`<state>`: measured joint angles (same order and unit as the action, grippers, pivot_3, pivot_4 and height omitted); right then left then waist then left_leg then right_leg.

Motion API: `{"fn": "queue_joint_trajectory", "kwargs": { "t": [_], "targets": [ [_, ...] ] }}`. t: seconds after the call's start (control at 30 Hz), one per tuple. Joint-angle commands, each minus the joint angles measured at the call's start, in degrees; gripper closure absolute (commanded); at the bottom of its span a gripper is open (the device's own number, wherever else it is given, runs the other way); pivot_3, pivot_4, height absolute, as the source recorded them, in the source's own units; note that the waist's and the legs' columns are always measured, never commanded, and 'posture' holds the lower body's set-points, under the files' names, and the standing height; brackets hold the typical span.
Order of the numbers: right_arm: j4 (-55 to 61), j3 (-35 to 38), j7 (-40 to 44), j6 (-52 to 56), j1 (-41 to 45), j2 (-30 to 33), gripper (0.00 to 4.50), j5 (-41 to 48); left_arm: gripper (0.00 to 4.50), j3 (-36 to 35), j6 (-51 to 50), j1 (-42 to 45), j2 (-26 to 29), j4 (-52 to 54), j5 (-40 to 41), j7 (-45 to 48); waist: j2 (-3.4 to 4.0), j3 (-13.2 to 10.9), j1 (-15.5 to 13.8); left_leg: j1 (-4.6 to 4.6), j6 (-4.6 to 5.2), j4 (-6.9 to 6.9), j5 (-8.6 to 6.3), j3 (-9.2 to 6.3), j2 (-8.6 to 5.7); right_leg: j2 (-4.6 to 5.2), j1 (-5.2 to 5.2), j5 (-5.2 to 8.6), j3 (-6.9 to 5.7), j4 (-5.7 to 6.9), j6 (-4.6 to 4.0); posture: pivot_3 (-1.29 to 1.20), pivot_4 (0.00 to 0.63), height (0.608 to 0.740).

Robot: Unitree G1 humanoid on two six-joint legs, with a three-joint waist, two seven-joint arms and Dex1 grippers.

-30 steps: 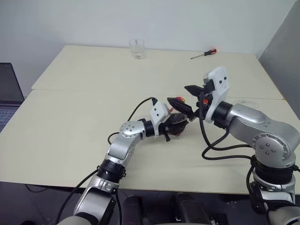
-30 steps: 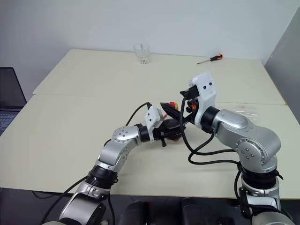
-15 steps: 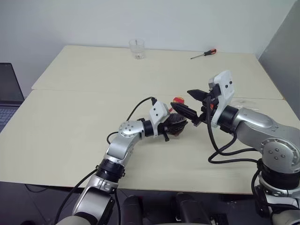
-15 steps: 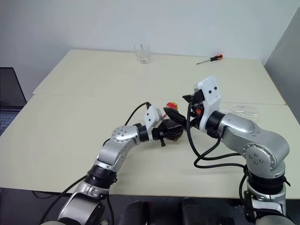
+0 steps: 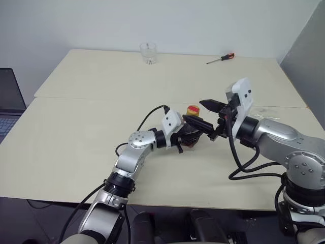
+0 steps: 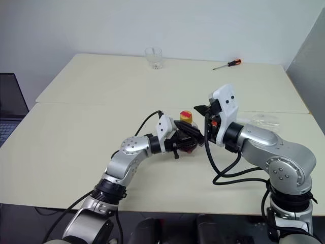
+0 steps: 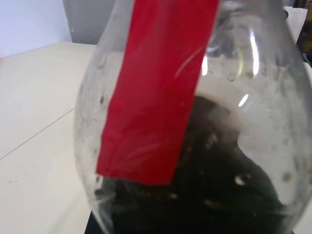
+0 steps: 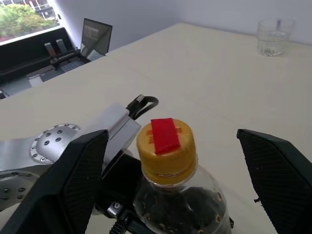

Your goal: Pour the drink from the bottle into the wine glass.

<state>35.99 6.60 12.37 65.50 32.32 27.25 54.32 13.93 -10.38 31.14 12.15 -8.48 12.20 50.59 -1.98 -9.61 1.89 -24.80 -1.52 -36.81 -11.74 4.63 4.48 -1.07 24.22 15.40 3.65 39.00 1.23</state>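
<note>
Now bottle betw. wide right tool fingers, cap exposed.

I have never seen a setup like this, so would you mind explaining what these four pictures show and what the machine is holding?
This is a humanoid robot with two arms, each ending in a gripper of two black fingers. Two pictures come from a stereo camera on its head, looking down over a cream table. The other two come from cameras on its wrists, looking along the fingers.

The left gripper is shut on a small clear bottle of dark drink, standing upright with its yellow cap still on. The right gripper is open, its fingers on either side of the cap without touching it.

At the table's far edge stand a clear tumbler and a red-handled screwdriver. A laptop sits off to the robot's left.
</note>
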Motion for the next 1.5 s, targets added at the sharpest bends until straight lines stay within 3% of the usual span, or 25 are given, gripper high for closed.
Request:
{"fn": "queue_joint_trajectory", "kwargs": {
  "t": [0.03,0.6,1.23,1.33,1.5],
  "targets": [
    [0.8,0.6,-0.6,-1.6,3.1,-0.6,0.0,0.7,3.35,-0.9,1.6,1.0,-0.3,2.4,0.5,-0.2,0.0,0.0,0.0,0.0,0.0,0.0,0.0,0.0,0.0,0.0,0.0,0.0,0.0,0.0,0.0,0.0,0.15,0.74],
    [-5.2,-3.5,-0.5,-5.7,4.0,-2.1,0.0,-9.1,3.35,-0.9,1.6,1.0,-0.4,2.5,0.4,-0.7,0.0,0.0,0.0,0.0,0.0,0.0,0.0,0.02,0.0,0.0,0.0,0.0,-0.02,0.0,0.0,0.0,0.15,0.74],
    [-1.8,0.5,2.9,-3.7,0.6,0.8,0.0,-2.6,3.35,-0.8,1.6,1.1,-0.2,2.5,0.3,-0.4,0.0,0.0,0.0,0.0,0.0,0.0,0.0,0.01,0.0,-0.01,0.0,0.0,-0.01,0.0,0.0,0.0,0.15,0.74],
    [-1.9,0.2,3.1,-3.9,0.7,0.9,0.55,-2.3,3.35,-0.8,1.5,1.0,-0.1,2.6,0.3,-0.6,0.0,0.0,0.0,0.0,0.0,0.0,0.0,0.01,0.0,0.0,0.0,0.0,0.0,0.0,0.0,0.0,0.15,0.74],
    [-1.9,-0.5,3.6,-4.0,1.0,0.6,2.25,-1.9,3.35,-0.9,1.5,0.9,-0.1,2.8,0.2,-0.9,0.0,0.0,0.0,0.0,0.0,0.0,0.0,0.0,0.0,0.0,0.0,0.0,-0.01,0.0,0.0,0.0,0.15,0.74]
  ]
}}
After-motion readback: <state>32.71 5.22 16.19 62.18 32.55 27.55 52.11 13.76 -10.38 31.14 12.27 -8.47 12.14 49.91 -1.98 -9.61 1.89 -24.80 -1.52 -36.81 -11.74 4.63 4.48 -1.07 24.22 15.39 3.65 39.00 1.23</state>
